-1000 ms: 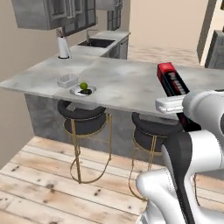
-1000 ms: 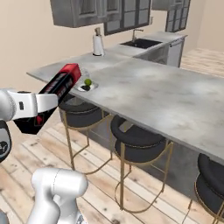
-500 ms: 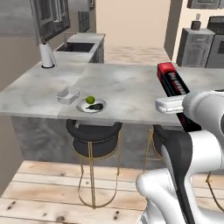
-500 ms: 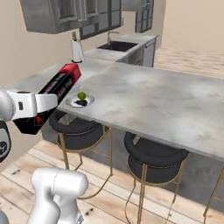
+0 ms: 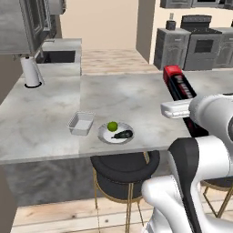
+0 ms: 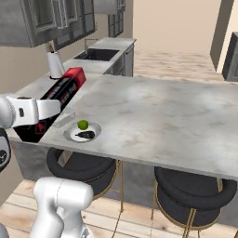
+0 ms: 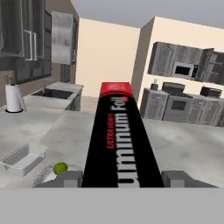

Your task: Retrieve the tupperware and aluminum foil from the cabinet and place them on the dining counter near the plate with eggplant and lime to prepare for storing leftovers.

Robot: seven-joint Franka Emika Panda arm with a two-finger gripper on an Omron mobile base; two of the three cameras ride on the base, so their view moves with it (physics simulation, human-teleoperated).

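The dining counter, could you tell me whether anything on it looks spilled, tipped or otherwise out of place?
Nothing stands out. The tupperware sits upright and flat on the dining counter, just beside the plate, which holds the lime and the eggplant. The aluminum foil is off the counter, held in the gripper.

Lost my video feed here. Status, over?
Gripper shut on aluminum foil, held above the dining counter. Tupperware already down beside the plate. Nothing blocking.
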